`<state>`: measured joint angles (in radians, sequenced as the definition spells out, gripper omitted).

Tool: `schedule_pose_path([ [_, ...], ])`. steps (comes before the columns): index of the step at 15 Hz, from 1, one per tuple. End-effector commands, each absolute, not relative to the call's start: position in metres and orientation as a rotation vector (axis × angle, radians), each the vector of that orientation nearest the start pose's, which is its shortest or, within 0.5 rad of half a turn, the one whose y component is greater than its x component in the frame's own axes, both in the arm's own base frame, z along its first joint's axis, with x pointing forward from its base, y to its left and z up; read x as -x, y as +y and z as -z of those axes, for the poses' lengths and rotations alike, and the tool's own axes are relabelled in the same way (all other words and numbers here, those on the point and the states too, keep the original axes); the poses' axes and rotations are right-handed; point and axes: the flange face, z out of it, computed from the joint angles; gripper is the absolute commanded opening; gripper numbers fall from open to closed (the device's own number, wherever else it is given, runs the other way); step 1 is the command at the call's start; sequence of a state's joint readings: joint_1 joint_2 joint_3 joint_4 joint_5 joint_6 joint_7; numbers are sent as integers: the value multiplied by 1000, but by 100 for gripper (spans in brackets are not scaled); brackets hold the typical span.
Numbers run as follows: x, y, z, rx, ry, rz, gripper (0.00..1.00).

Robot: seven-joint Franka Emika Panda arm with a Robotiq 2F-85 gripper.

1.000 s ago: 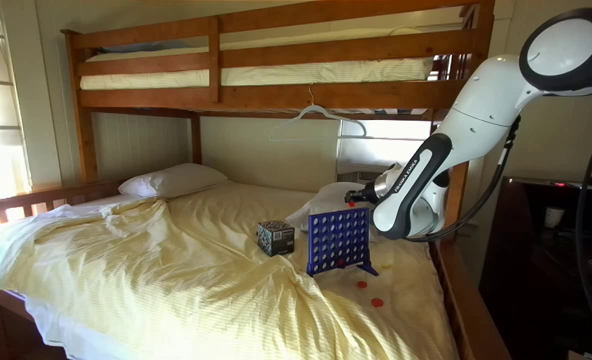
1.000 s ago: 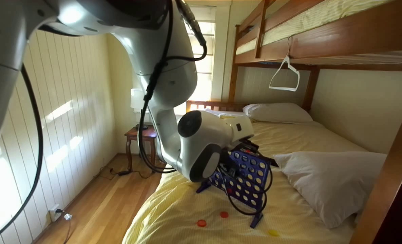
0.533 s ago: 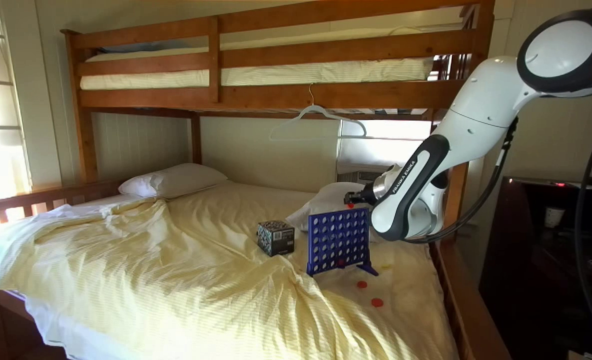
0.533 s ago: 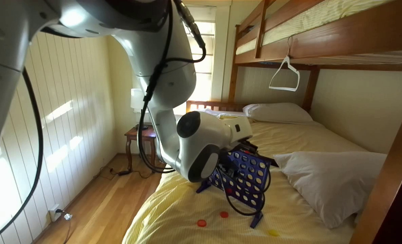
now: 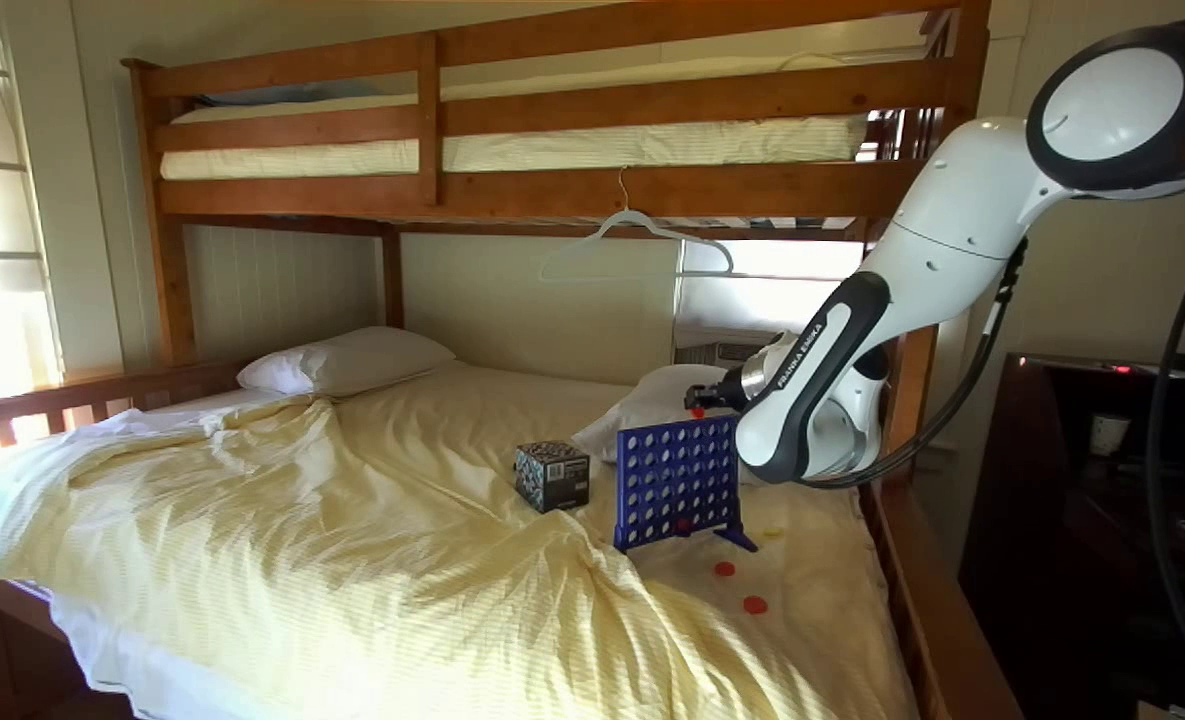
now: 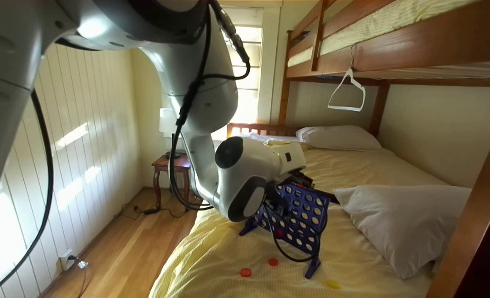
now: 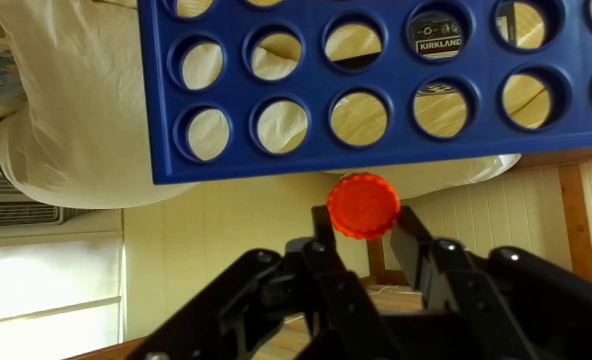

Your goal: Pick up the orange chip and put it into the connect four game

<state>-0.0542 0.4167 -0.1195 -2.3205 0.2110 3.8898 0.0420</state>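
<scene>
The orange chip (image 7: 363, 206), red-orange with a ridged rim, is pinched at its sides by my gripper (image 7: 363, 214), whose fingers are shut on it. The blue connect four game (image 7: 320, 162) fills the upper part of the wrist view, and the chip lies just past its top edge there. Upright on the bed, the same board (image 5: 679, 484) has the held chip slightly above its top edge in an exterior view, near the middle to right part. Whether chip and board touch cannot be made out. One red chip (image 5: 683, 526) sits low inside the grid.
Two red-orange chips (image 6: 273, 262) and a yellow chip (image 6: 333, 284) lie on the bed before the board. A dark patterned cube (image 5: 552, 476) stands beside it, and a pillow (image 6: 406, 219) lies close by. A white hanger (image 5: 632, 245) hangs from the upper bunk.
The arm has shifted slightly, carrying the held chip a little left and down in an exterior view, over the board's top. The grip on the chip is unchanged.
</scene>
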Motion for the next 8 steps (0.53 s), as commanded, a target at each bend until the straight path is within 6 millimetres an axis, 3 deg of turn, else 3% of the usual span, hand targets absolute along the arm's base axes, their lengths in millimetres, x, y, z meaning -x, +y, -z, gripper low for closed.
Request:
schedule_pose_path([
  [1,-555,-118,-307,2676,601,1834,10],
  [8,-559,-115,-304,2679,613,1840,10],
])
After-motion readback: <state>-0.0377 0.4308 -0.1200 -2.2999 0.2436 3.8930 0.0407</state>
